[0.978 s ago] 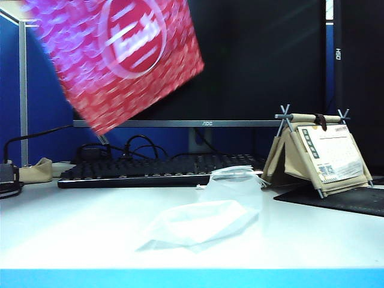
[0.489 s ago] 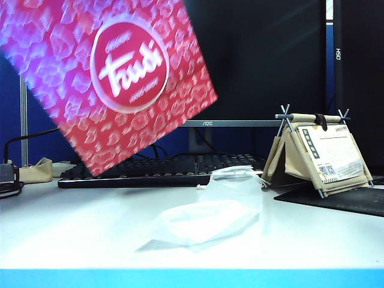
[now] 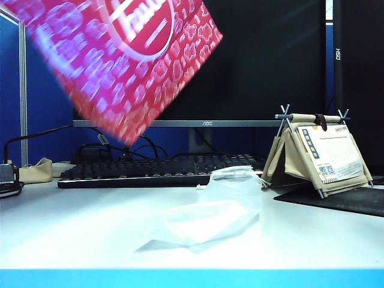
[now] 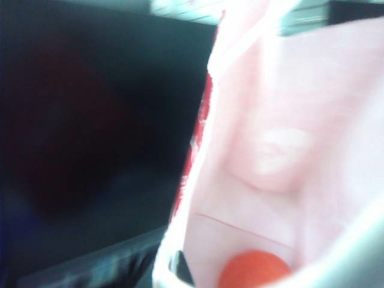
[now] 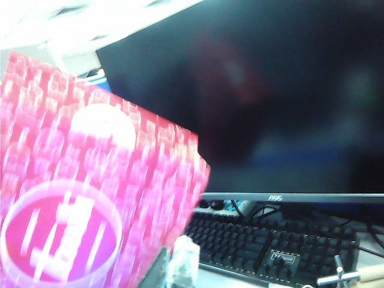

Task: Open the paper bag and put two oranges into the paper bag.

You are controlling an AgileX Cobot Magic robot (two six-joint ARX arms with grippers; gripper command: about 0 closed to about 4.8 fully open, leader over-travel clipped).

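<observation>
A: Where's the paper bag point(image 3: 129, 57) right now?

B: Up in the air at the upper left of the outside view, well clear of the surface point(image 3: 72, 228). It hangs tilted, long axis running from upper left down to its lowest corner above the keyboard point(image 3: 162, 170).

A: And the fruit?

B: The left wrist camera looks straight down the open mouth. One orange point(image 4: 255, 271) sits at the bottom of the pale lining. I can't make out a second one; the picture is blurred.

A: Which pincer is nearer?

B: Neither pincer itself shows clearly. The left one sits at the bag's mouth, judging by its camera looking inside; the right one is just beside the bag's printed outer face point(image 5: 90, 198). Both are closed, but what they pinch I can't tell.

A: So the next move?

B: I'd judge it turns on the tilt: level the bag, or the orange rolls toward the low corner. The plastic bag point(image 3: 204, 219) lies below.
</observation>
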